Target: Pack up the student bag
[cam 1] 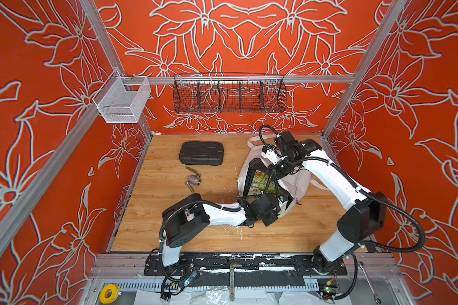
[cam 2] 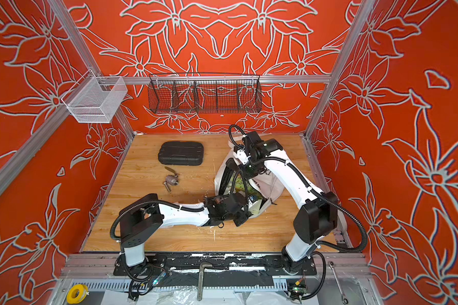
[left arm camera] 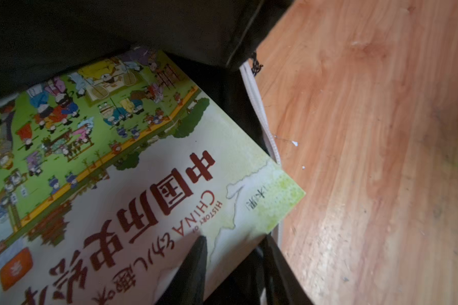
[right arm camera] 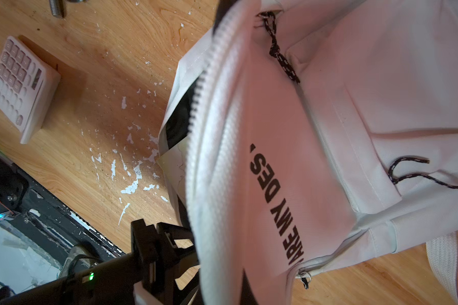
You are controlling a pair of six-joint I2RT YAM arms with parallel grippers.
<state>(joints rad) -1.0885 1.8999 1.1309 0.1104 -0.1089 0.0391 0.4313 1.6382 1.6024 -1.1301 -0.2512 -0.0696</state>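
**Book in the open bag, right hand on the zip edge**

The bag (cam 1: 299, 179) lies on the worktop (cam 1: 169, 224). In both top views it is to the right of the black case (cam 1: 201, 153) and a little nearer the camera, with its main zip open. A picture book (cam 1: 261, 182) sits in the opening, cover up, with one corner out past the zip edge.

The right hand (cam 1: 276, 173) is at the end of the opening nearer the case. It is pressed together on the white zip edge and holds the printed front panel up off the book.

The left hand (left arm camera: 236, 237) is at the end farther from the case, partly spread. One of its fingers (left arm camera: 196, 264) lies over the cover and the other is past the book's edge, so it pinches nothing.

A metal valve (cam 1: 193, 179) lies just in front of the case. The right wrist view shows a pale calculator (right arm camera: 24, 87) on the worktop, apart from the bag.
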